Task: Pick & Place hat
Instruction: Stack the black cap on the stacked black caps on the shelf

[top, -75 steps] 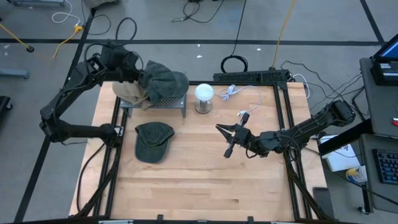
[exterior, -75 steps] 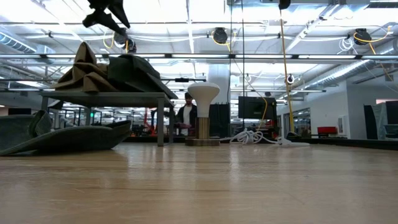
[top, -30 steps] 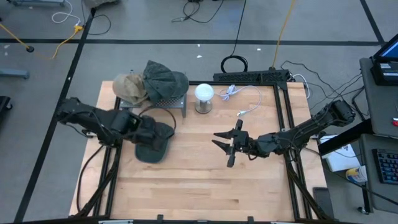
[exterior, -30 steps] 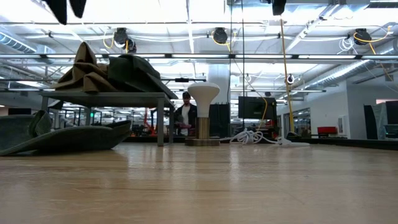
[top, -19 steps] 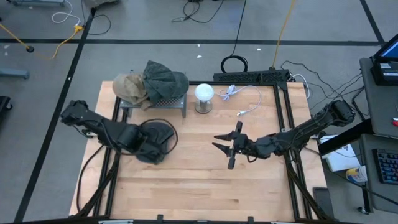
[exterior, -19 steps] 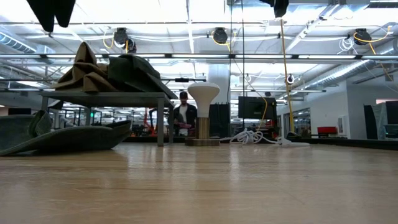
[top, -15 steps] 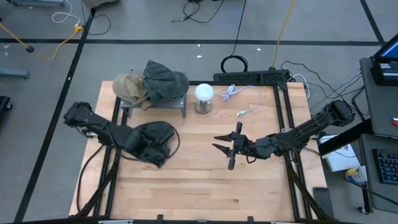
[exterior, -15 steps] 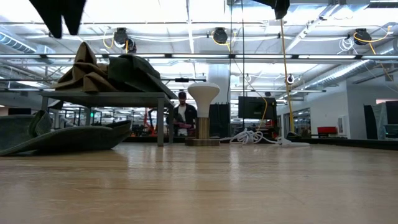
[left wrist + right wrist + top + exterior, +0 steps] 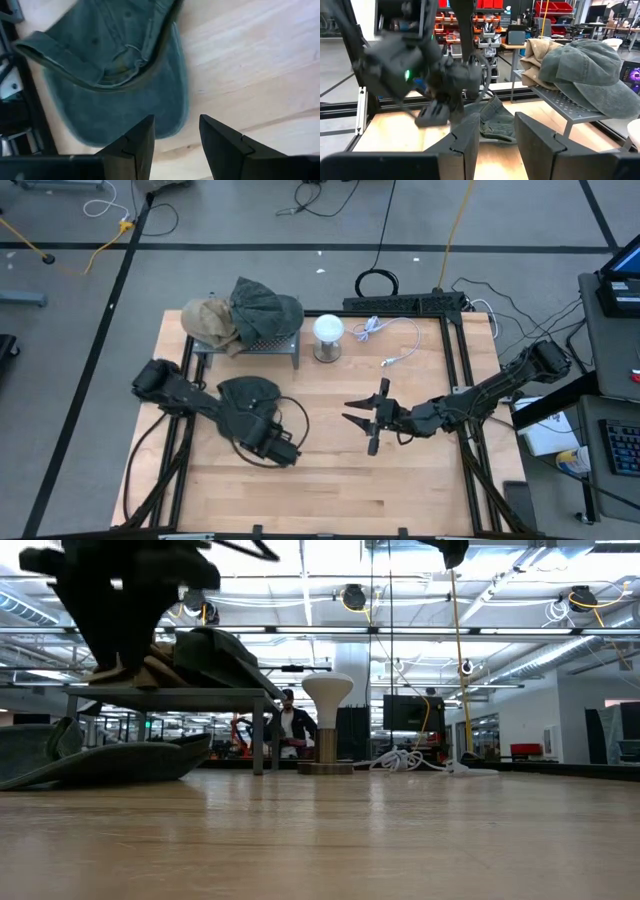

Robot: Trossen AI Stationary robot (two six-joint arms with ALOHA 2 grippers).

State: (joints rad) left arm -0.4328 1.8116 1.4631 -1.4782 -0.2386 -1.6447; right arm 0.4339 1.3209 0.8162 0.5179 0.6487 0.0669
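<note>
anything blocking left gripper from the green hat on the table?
Nothing visible. The left gripper hangs open just off the brim of the green hat, which lies flat on the table; nothing shows between its fingers and the brim.

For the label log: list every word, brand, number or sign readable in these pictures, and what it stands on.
None can be read.
Dark green cotton cap lying on the pale wooden table: no lettering visible.
Grey-green cap and tan cap on the perforated metal rack: no lettering visible.
Red shelf bins in the room behind: any labels too small to read.
</note>
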